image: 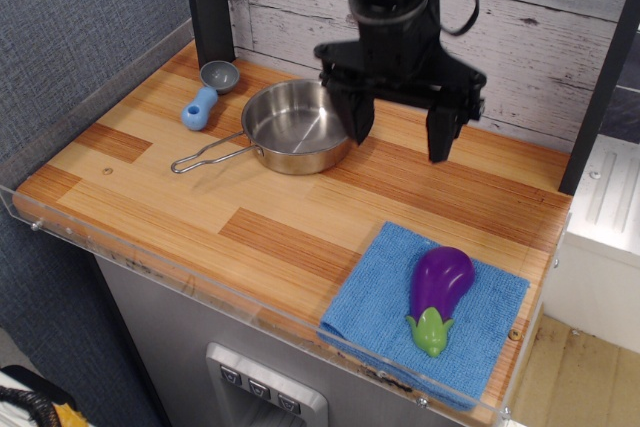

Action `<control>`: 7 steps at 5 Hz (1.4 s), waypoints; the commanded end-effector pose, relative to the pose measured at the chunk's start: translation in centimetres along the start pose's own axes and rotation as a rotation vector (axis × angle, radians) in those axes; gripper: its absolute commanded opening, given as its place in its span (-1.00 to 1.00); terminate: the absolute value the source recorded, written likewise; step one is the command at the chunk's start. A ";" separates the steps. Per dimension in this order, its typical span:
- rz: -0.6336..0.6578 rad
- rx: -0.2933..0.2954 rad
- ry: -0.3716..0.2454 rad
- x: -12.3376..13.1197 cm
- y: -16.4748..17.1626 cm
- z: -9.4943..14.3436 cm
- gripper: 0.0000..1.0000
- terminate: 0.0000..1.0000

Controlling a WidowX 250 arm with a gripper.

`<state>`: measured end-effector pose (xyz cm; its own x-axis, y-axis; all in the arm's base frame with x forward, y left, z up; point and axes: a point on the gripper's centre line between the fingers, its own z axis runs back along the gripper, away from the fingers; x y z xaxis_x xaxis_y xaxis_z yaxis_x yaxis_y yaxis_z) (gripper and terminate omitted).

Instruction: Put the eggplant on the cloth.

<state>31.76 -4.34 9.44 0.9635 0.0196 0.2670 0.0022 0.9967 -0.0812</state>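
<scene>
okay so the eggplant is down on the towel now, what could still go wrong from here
Two small risks. The eggplant lies on its rounded side, unheld, on the cloth, which sits near the counter's front corner, so a bump might roll it toward that edge. The open hand hangs just right of the steel pan, so a low sideways move could clip the rim.

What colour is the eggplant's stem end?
Light green, on the purple eggplant; seen in the one camera view.

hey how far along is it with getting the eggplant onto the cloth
It looks done. The eggplant lies on the blue cloth, stem cap toward the front edge, with nothing gripping it. The claw is open and empty, raised above the counter beside the steel pan. Nothing is in hand, and no step appears left.
</scene>
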 end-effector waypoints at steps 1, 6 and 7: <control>-0.010 0.015 -0.024 1.3 1.9 1.1 1.00 -1.00; -0.120 -0.011 0.044 1.5 2.2 1.3 1.00 -1.00; -0.120 -0.011 0.044 1.5 2.2 1.3 1.00 -1.00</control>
<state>32.23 -2.38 9.47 0.9760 -0.1033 0.1916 0.1174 0.9910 -0.0638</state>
